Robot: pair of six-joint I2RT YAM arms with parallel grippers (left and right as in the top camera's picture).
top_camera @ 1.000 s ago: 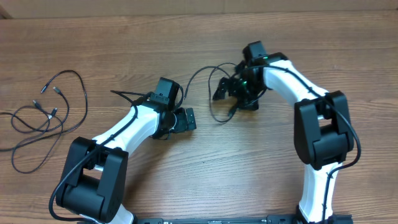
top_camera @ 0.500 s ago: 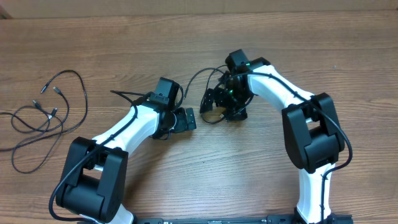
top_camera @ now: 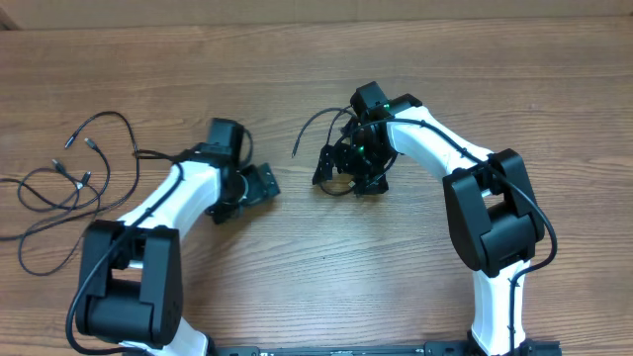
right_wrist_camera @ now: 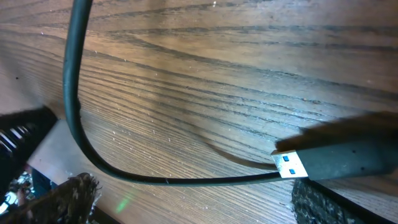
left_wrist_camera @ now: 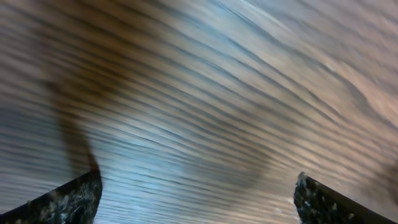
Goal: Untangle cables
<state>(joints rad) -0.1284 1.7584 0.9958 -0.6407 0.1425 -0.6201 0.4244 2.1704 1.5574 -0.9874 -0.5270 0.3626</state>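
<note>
Both jaws stand wide and empty, and with the plug (right_wrist_camera: 291, 164) just beside my right pair, closing could pinch it skewed, dragging the cable (right_wrist_camera: 71, 93) tighter.

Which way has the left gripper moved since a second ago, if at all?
Yes. In the overhead view the left gripper has shifted left, closer to the tangled cables, which lie unmoved on the left.

Matt grained wooden table (top_camera: 326, 287), smooth black cable (right_wrist_camera: 68, 74)
</note>
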